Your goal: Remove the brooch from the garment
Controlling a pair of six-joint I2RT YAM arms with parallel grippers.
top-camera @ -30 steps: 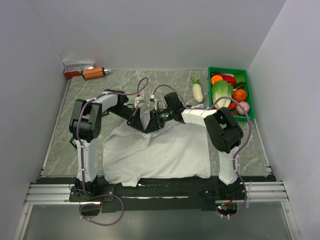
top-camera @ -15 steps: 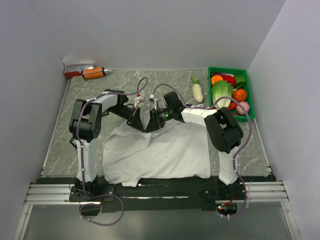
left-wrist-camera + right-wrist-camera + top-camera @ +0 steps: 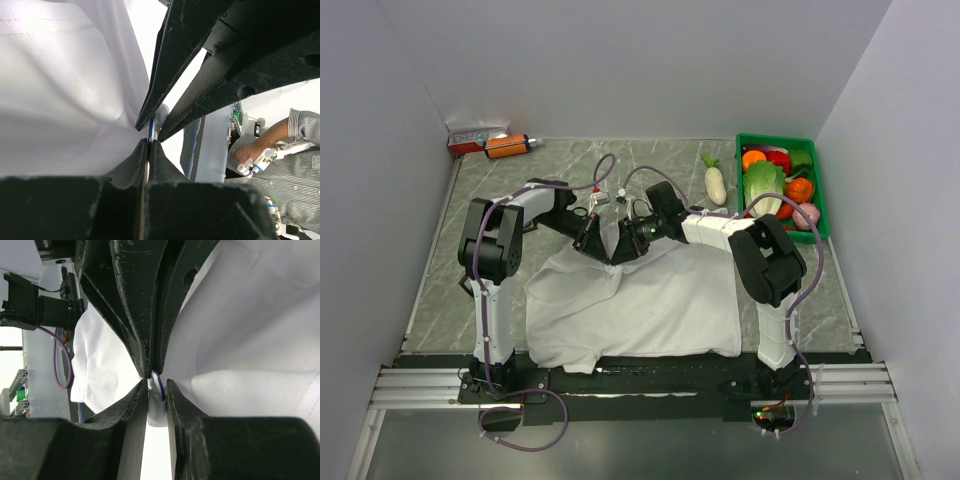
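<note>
The left gripper (image 3: 149, 146) pinches the white T-shirt (image 3: 650, 300) at its far edge. The right gripper (image 3: 157, 385), narrowly spread, brackets the brooch (image 3: 160, 382) there. It should clamp the rim squarely, then pull away gently.

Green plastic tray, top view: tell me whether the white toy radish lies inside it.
No, the white toy radish lies on the grey marbled table just left of the green plastic tray, outside its rim.
</note>
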